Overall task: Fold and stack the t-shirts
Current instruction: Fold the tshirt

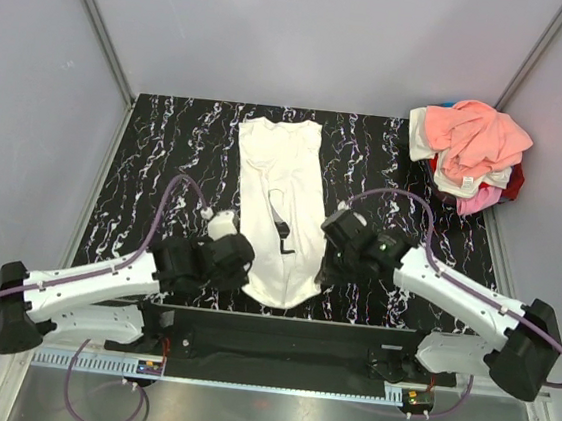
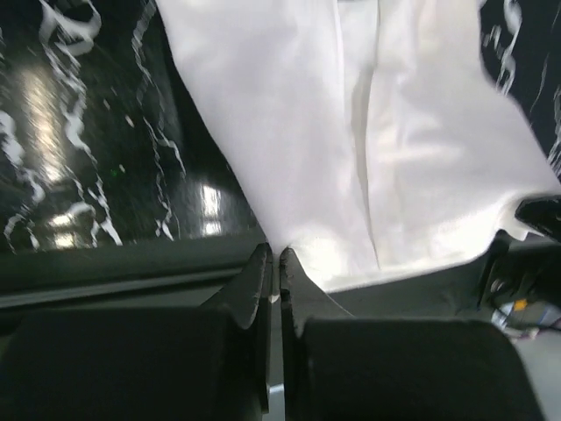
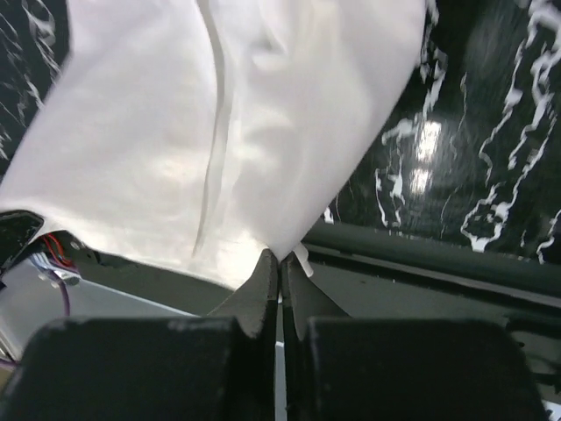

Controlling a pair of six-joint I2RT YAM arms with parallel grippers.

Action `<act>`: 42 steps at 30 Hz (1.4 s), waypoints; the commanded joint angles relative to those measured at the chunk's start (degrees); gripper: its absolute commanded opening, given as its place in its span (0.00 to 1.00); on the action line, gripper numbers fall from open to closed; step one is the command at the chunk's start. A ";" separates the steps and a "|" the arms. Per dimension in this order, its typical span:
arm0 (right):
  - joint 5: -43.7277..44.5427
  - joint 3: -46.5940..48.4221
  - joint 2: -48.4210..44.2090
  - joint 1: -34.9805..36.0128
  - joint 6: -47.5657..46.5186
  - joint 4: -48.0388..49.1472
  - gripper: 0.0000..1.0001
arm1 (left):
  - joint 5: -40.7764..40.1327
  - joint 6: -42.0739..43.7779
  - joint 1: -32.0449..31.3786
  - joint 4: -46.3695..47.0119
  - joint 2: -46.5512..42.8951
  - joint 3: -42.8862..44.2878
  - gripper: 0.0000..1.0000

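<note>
A white t-shirt [image 1: 279,205] lies lengthwise in the middle of the black marble table, folded into a narrow strip, with a bit of black print showing. My left gripper [image 1: 240,267] is shut on its near left corner [image 2: 289,237]. My right gripper [image 1: 323,272] is shut on its near right corner [image 3: 289,237]. Both hold the near hem just above the table's front edge. A pile of other t-shirts [image 1: 473,150], salmon-peach, cream, pink and red, sits at the far right corner.
The black marble table [image 1: 166,158] is enclosed by grey walls at left, right and back. A dark metal rail [image 1: 278,336] runs along the near edge between the arm bases. Purple cables loop from both arms.
</note>
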 commanded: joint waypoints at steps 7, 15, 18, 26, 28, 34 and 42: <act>-0.38 20.38 13.67 -14.25 -17.91 -3.13 0.00 | 6.19 16.66 17.12 2.85 2.62 6.53 0.00; -3.98 33.56 25.55 -21.10 -24.25 -5.24 0.00 | 12.69 26.15 30.21 4.70 13.08 14.79 0.00; -5.47 37.35 29.33 -23.13 -25.75 -5.51 0.00 | 14.89 28.61 33.55 4.96 17.21 18.12 0.00; -8.64 47.27 38.29 -25.32 -28.30 -7.00 0.00 | 15.95 32.05 36.99 4.17 28.55 28.06 0.00; -8.90 49.30 40.40 -25.50 -28.82 -7.70 0.00 | 16.21 32.40 37.78 3.91 30.83 29.39 0.00; -9.69 55.11 45.33 -27.17 -29.79 -9.02 0.00 | 16.21 33.80 39.97 3.03 34.96 33.17 0.00; -10.75 59.60 52.09 -28.67 -31.20 -9.29 0.00 | 17.44 35.65 42.44 3.20 39.62 36.07 0.00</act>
